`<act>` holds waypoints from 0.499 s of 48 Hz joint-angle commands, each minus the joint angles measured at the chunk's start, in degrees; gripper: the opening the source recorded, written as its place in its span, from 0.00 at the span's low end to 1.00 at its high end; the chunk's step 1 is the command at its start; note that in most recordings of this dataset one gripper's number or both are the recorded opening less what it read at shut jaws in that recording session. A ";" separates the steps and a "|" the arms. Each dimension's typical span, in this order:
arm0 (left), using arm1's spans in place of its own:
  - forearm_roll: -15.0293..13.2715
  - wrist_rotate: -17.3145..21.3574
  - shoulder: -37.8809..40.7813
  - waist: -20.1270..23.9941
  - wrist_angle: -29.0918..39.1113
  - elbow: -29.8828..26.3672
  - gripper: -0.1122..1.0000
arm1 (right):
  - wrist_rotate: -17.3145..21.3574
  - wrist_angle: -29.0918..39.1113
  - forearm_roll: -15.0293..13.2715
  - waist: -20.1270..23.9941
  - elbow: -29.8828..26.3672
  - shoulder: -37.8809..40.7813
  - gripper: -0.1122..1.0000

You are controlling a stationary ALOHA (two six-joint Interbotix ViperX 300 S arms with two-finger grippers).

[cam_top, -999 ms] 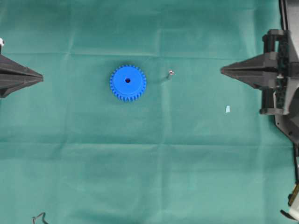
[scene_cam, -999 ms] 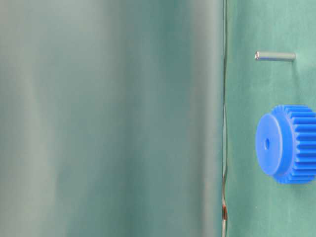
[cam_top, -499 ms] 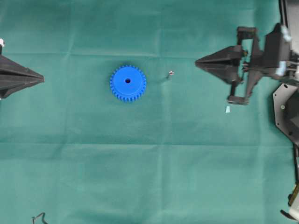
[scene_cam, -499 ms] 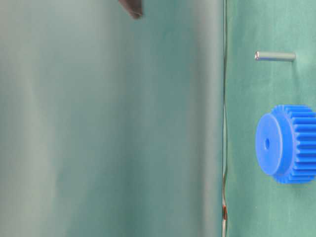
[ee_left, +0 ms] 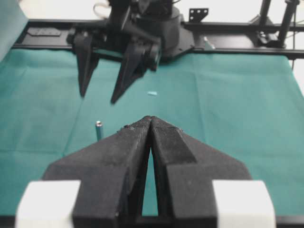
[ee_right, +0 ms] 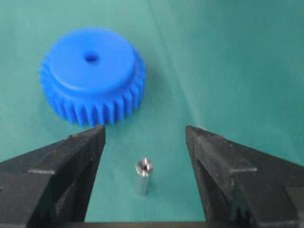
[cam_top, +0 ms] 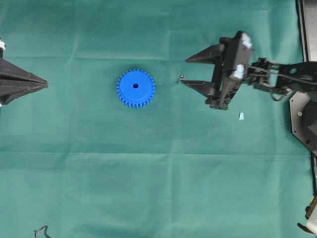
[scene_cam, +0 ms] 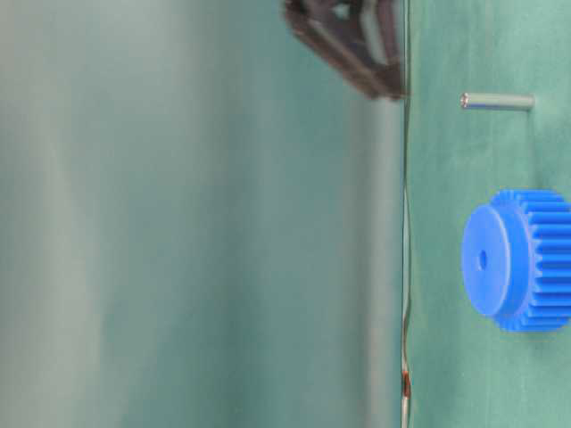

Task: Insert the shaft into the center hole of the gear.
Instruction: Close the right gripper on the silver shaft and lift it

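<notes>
- Shaft (ee_right: 142, 176) stands upright on the green cloth (cam_top: 158, 173), untouched, beside the blue gear (cam_top: 135, 88).
- Right gripper (cam_top: 184, 71) sits jaws spread wide, its tips flanking the pin.
- Left gripper (cam_top: 46, 85) waits at the far edge, jaws pressed together.
- Center hole (ee_right: 91, 58) is clear.

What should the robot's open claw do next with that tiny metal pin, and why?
Probably ease the right gripper a little farther down around the shaft, then close. Its jaws are open, the pin stands upright between them untouched, and the gear with its center hole waits just beyond.
</notes>
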 commanded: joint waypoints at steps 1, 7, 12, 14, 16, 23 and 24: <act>0.18 0.00 0.35 0.09 -0.18 -1.14 0.10 | 0.09 -1.76 1.41 -0.18 -1.58 2.99 0.75; 0.18 0.00 0.44 0.09 0.18 -1.05 0.10 | 0.18 -3.43 2.99 -0.09 -2.64 7.65 0.75; 0.18 -0.09 0.44 0.09 0.53 -1.05 0.10 | 0.18 -4.48 3.87 0.09 -3.08 9.76 0.75; 0.18 -0.09 0.35 0.09 0.79 -1.05 0.10 | 0.18 -4.75 4.13 0.18 -3.16 10.28 0.75; 0.18 -0.09 0.35 0.09 0.88 -1.05 0.10 | 0.18 -4.92 4.31 0.26 -3.16 10.72 0.75; 0.18 -0.09 0.35 0.09 1.05 -1.05 0.10 | 0.18 -5.01 5.01 0.53 -2.99 10.90 0.74; 0.18 -0.09 0.35 0.18 1.05 -1.05 0.10 | 0.18 -4.92 5.10 0.53 -2.90 10.90 0.74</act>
